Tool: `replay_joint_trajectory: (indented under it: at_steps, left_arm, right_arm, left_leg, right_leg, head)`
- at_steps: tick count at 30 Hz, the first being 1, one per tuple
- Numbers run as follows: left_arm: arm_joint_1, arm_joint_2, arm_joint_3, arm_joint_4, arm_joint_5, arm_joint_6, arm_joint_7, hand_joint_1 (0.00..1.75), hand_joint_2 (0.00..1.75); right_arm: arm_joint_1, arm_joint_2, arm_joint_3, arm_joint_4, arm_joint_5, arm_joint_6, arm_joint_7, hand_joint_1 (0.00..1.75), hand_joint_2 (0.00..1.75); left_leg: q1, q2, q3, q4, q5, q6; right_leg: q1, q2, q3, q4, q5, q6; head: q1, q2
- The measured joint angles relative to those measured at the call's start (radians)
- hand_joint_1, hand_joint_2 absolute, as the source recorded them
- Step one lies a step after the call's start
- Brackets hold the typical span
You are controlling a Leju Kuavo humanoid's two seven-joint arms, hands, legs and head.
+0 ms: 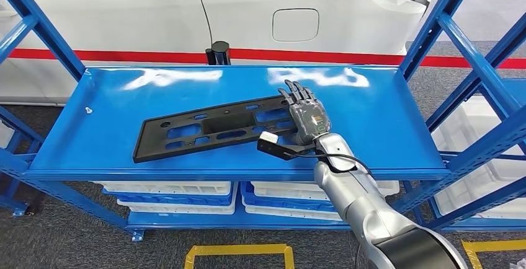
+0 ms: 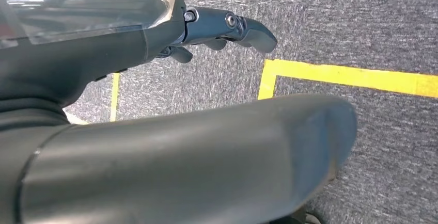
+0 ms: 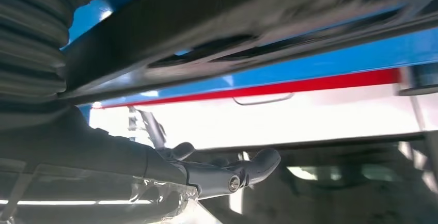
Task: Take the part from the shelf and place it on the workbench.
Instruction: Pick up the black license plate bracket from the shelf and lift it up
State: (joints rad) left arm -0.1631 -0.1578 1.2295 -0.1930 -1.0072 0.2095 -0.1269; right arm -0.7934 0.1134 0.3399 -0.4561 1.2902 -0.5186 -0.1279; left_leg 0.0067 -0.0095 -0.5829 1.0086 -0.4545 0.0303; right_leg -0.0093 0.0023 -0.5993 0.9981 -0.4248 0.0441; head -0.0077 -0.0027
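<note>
The right hand (image 1: 305,115) lies with fingers stretched flat over the near end of the part (image 1: 217,127), a long black plate resting on the blue shelf (image 1: 384,126), and I cannot tell whether it grips yet; the left hand (image 2: 227,28) hangs over the floor, fingers open and holding nothing. Held by one end only, the plate may tilt, slip, or catch the shelf's post. White bins (image 1: 186,189) sit on the level below, contents hidden.
</note>
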Motion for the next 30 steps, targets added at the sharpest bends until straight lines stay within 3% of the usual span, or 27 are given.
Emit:
replay_joint_trajectory:
  at_steps: [2, 3, 4, 7, 12, 30]
  left_arm:
    - [-0.001, 0.000, -0.004, 0.000, -0.004, 0.002, -0.002, 0.00, 0.00]
    - [-0.001, 0.000, -0.007, 0.000, -0.006, 0.002, -0.003, 0.00, 0.00]
    - [-0.002, 0.000, -0.010, 0.000, -0.008, 0.004, -0.004, 0.00, 0.00]
    - [-0.005, -0.001, -0.016, 0.000, -0.013, 0.010, -0.004, 0.00, 0.00]
    - [-0.008, -0.002, -0.022, 0.000, -0.018, 0.013, -0.004, 0.00, 0.00]
    - [-0.013, -0.002, -0.031, 0.000, -0.032, 0.018, -0.002, 0.00, 0.00]
  right_arm:
    - [-0.014, 0.002, -0.010, 0.022, -0.009, 0.017, 0.011, 1.01, 1.75]
    - [-0.020, 0.002, -0.016, 0.033, -0.013, 0.024, 0.015, 1.38, 1.75]
    - [-0.024, 0.001, -0.021, 0.042, -0.017, 0.030, 0.019, 1.54, 1.75]
    - [-0.031, -0.001, -0.036, 0.066, -0.025, 0.042, 0.029, 1.70, 1.75]
    - [-0.035, -0.011, -0.053, 0.090, -0.027, 0.035, 0.036, 1.71, 1.75]
    - [-0.044, -0.019, -0.074, 0.105, -0.027, -0.025, 0.014, 1.73, 1.75]
  left_leg:
    - [0.002, 0.001, 0.003, -0.002, 0.000, 0.009]
    - [0.003, 0.002, 0.004, -0.004, 0.001, 0.007]
    - [0.003, 0.002, 0.006, -0.006, 0.001, 0.004]
    - [0.004, 0.003, 0.009, -0.012, 0.003, -0.009]
    - [0.005, 0.004, 0.010, -0.013, 0.003, -0.017]
    - [-0.002, 0.005, 0.013, -0.013, 0.003, -0.016]
  right_leg:
    - [0.000, 0.002, 0.000, 0.000, 0.002, -0.001]
    - [0.002, 0.002, 0.001, 0.000, 0.001, -0.002]
    - [0.004, 0.003, 0.001, 0.000, 0.001, -0.004]
    - [0.006, 0.003, 0.001, 0.000, 0.000, -0.008]
    - [0.006, 0.004, 0.002, 0.001, -0.002, -0.010]
    - [0.001, 0.003, 0.005, 0.000, -0.002, -0.010]
  head:
    - [0.000, 0.000]
    - [0.000, 0.000]
    - [0.000, 0.000]
    - [0.000, 0.000]
    - [0.000, 0.000]
    - [0.001, 0.000]
